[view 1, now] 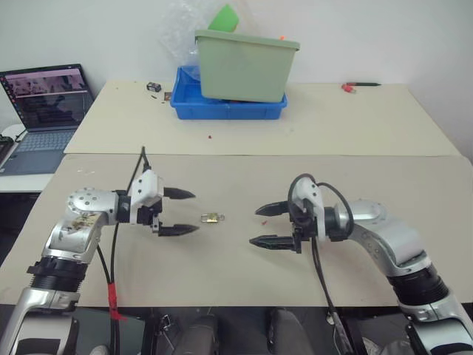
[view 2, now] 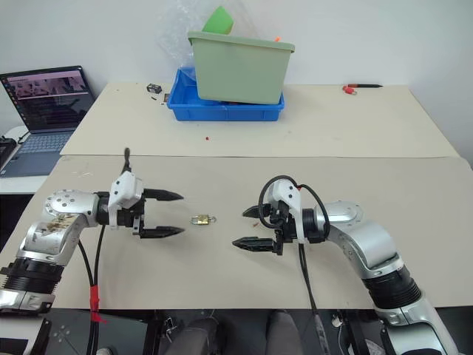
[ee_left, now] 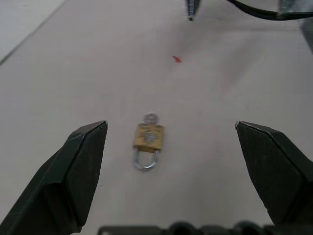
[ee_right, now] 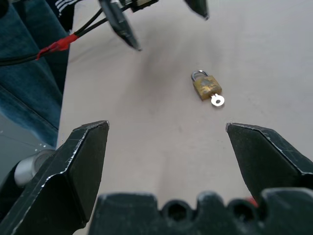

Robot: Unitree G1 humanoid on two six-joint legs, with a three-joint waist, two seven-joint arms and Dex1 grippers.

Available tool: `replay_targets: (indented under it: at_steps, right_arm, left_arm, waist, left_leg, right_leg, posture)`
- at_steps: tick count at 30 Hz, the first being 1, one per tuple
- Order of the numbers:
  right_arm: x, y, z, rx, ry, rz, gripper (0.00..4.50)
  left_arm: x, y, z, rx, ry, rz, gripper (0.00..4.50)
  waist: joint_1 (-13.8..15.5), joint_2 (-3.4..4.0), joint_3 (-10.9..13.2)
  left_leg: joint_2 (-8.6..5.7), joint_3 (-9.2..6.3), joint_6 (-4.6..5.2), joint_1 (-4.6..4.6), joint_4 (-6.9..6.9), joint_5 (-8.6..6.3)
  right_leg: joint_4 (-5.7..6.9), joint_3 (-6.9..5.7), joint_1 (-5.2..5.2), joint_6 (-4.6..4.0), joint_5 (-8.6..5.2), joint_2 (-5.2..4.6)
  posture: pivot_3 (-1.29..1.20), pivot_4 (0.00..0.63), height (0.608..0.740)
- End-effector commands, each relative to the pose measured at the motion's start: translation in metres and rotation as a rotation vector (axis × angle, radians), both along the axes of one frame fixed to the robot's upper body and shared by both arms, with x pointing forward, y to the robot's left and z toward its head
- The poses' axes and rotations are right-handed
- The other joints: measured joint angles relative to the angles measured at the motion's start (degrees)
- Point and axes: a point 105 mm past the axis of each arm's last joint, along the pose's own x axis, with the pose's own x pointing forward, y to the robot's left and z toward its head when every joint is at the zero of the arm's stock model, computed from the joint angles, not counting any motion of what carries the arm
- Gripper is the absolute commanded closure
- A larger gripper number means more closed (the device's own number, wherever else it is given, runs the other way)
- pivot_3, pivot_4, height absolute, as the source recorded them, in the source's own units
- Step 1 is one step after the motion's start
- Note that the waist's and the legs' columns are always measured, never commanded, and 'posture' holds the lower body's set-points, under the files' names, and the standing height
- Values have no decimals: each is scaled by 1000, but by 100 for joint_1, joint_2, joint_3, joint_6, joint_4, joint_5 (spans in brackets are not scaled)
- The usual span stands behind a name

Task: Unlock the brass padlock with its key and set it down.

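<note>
Two open grippers flanking brass padlock [view 1: 212, 217]

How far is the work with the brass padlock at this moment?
Done: nothing that can be seen. The brass padlock lies on the table with its key at the body; whether the shackle is released I cannot tell. In hand: nothing; the left gripper and right gripper are open, either side of it. Left: grasp, unlock, set down.

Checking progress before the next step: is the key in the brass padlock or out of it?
In. The key's silvery head sticks out of the brass padlock's body, opposite the shackle, as it lies flat on the table.
</note>
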Motion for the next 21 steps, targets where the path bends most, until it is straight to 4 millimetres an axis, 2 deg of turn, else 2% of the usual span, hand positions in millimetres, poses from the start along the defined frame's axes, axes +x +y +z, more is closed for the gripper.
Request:
replay_targets:
  at_steps: [1, 2, 6, 12, 21]
  right_arm:
    - [3, -1, 9, 25, -65, -27, 0]
    - [3, -1, 10, 27, -67, -32, 0]
    - [-1, -1, 11, 48, -71, -73, 0]
    - [-1, -5, 4, 30, -67, -131, 0]
    - [0, -14, 8, 28, -90, -203, 0]
  left_arm:
    - [8, 2, 0, 26, -26, -28, 46]
    - [11, 2, -1, 22, -25, -27, 46]
    - [36, -21, -13, -23, -44, -36, 46]
    - [41, -41, -31, -11, -18, -107, 46]
    - [43, -25, -53, 83, 55, -85, 46]
  waist:
    - [-2, 0, 0]
    - [-3, 0, 0]
    - [95, -1, 0]
    - [61, -2, -1]
    - [36, -4, -3]
  left_leg:
    - [0, 0, 0, 0, 1, 0]
    - [0, 2, 1, 0, 1, 0]
    - [0, 2, 0, -2, 6, 1]
    - [0, 11, 5, -20, 16, -2]
    - [3, 12, 26, -21, 24, -13]
  right_leg:
    - [1, 0, 0, -1, 0, 0]
    - [1, 0, 0, -2, 1, 0]
    - [-1, -6, 3, -3, 3, 1]
    - [0, -2, -9, -3, 5, 0]
    - [2, -2, -6, -3, 5, 0]
  posture:
    - [0, 150, 740]
    - [0, 150, 740]
    - [0, 150, 740]
    - [0, 150, 740]
    - [0, 150, 740]
